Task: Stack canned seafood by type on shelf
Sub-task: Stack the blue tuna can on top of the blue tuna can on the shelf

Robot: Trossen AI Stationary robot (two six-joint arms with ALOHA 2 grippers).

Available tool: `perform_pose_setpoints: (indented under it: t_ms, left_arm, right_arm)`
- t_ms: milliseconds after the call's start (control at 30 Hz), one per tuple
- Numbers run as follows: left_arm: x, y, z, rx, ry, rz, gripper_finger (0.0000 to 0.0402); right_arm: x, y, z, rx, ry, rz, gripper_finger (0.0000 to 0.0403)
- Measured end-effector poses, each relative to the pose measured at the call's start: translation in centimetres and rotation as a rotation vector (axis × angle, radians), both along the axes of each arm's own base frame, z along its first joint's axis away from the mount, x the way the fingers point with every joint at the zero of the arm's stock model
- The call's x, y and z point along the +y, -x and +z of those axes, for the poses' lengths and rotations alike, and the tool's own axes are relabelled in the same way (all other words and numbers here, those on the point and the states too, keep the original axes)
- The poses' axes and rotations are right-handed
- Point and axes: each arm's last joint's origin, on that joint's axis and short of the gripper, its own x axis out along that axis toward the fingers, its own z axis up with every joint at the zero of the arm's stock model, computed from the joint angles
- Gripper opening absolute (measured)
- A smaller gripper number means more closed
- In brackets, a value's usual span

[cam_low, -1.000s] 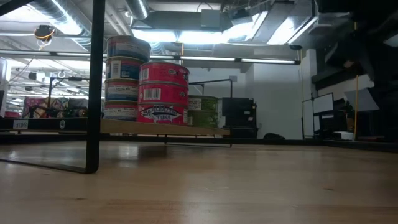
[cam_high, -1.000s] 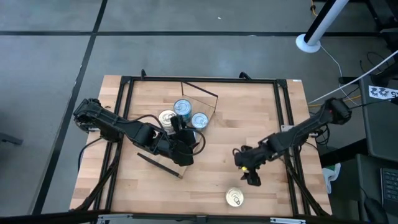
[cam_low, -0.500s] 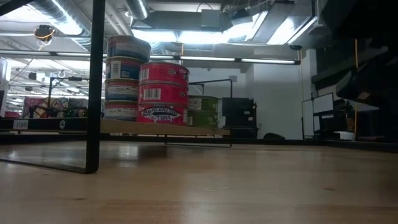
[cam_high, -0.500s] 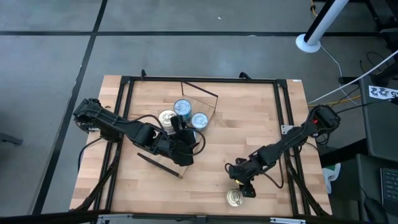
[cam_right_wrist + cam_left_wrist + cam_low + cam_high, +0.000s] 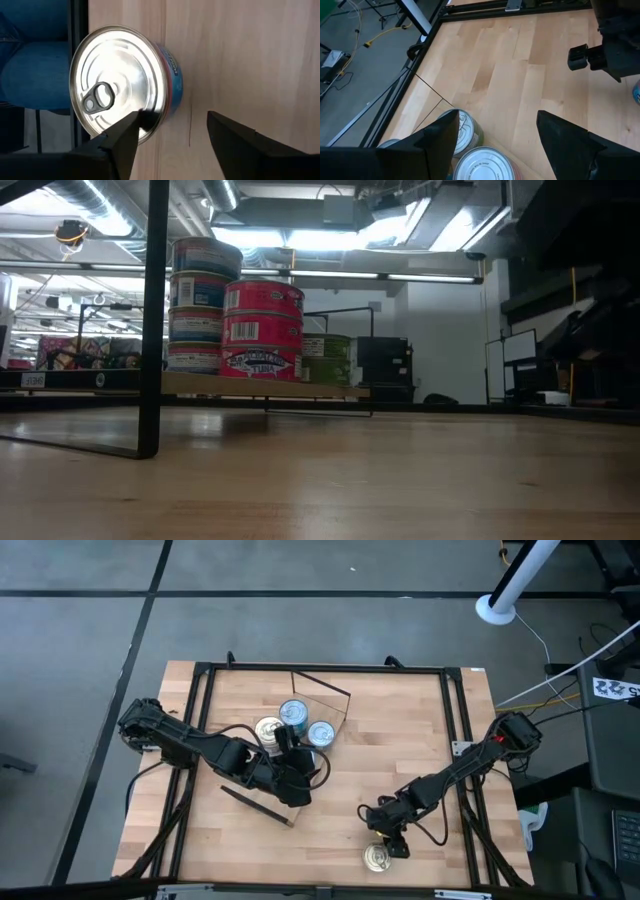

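Loose tin (image 5: 377,858), pull-tab lid up, near table's (image 5: 400,740) front edge. Right gripper (image 5: 393,840) just above it, fingers apart, not clamped. Stacked tins (image 5: 292,724) on shelf (image 5: 330,705). Left gripper (image 5: 298,783) spread beside stacks, empty.

lone can (image 5: 125,85): shiny metal lid with a pull tab, printed blue and red label round the side
tabletop (image 5: 400,740): pale wood planks, smooth, matt
shelf (image 5: 260,387): light plywood board, thin dark metal frame bars
stacked cans (image 5: 262,330): glossy printed labels, red and blue
right gripper (image 5: 170,137): dark matt plastic fingers
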Motion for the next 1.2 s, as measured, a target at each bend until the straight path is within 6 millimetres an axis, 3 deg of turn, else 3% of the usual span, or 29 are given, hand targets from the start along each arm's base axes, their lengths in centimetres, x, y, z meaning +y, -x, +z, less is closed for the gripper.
perform_pose_setpoints:
  t_ms: [533, 767, 1200]
  left_arm:
    - [0.0, 0.0, 0.0, 0.0, 0.0, 0.0, 0.0263]
    - [0.0, 0.0, 0.0, 0.0, -0.001, 0.0, 0.0263]
    - [0.0, 0.0, 0.0, 0.0, 0.0, 0.0, 0.0263]
  right_arm:
    - [0.0, 0.0, 0.1, -0.016, 0.01, 0.02, 0.007]
    - [-1.1, -0.7, 0.1, -0.022, 0.021, -0.027, 0.0009]
    - [-6.5, -3.6, 0.1, -0.067, 0.026, -0.204, 0.0002]
